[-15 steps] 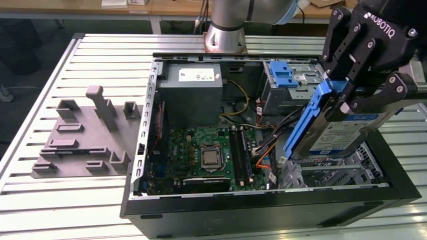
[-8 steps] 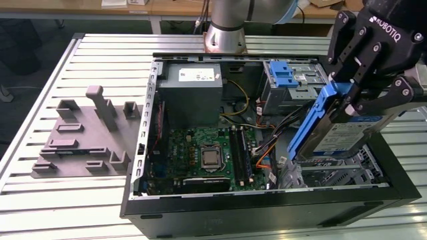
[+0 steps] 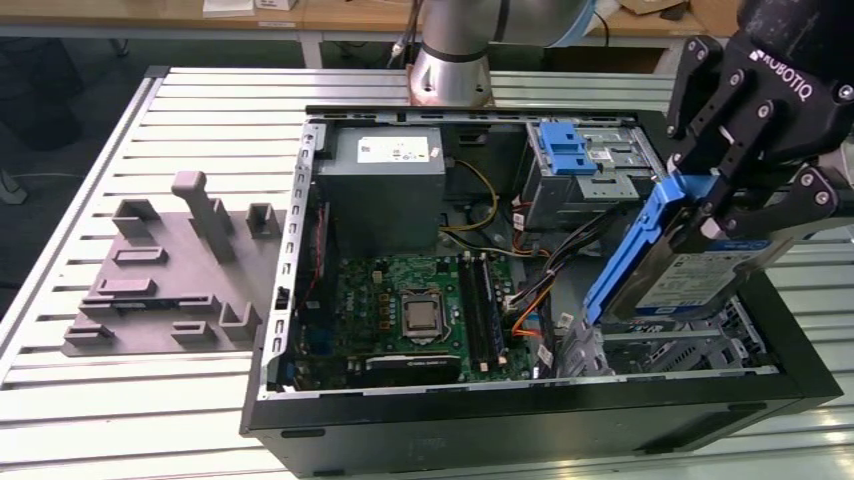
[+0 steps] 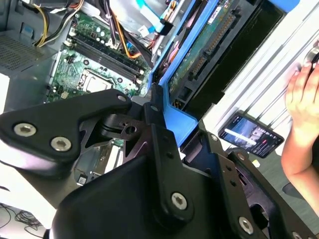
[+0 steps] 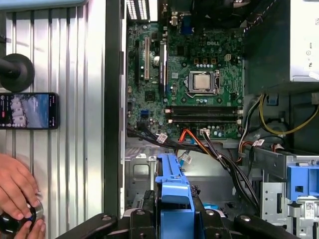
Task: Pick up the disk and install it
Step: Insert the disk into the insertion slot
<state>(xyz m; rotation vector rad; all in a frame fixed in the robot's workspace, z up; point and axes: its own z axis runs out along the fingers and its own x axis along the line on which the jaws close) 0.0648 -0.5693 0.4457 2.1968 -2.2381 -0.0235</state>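
Note:
In the exterior view my gripper (image 3: pixel 731 218) is shut on the disk (image 3: pixel 697 282), a silver drive with a white-and-blue label in a blue carrier bracket. The disk hangs tilted on edge above the silver drive cage (image 3: pixel 674 352) at the near corner of the open computer case (image 3: pixel 534 415), on the exterior view's right. In the first wrist view the blue bracket (image 5: pixel 174 186) sticks out between the black fingers (image 5: pixel 145 215) over the case floor. The second wrist view shows the disk's green underside (image 4: pixel 207 47) and the bracket clamped in my gripper (image 4: pixel 162 122).
Inside the case are a grey power supply box (image 3: pixel 387 180), a green motherboard (image 3: pixel 414 310), loose cables (image 5: pixel 209 144) and a blue latch on a silver bay (image 3: pixel 567 150). A grey fixture (image 3: pixel 167 270) lies on the slatted table. A phone (image 5: pixel 27 110) and a person's hand (image 5: pixel 17 194) are beside the case.

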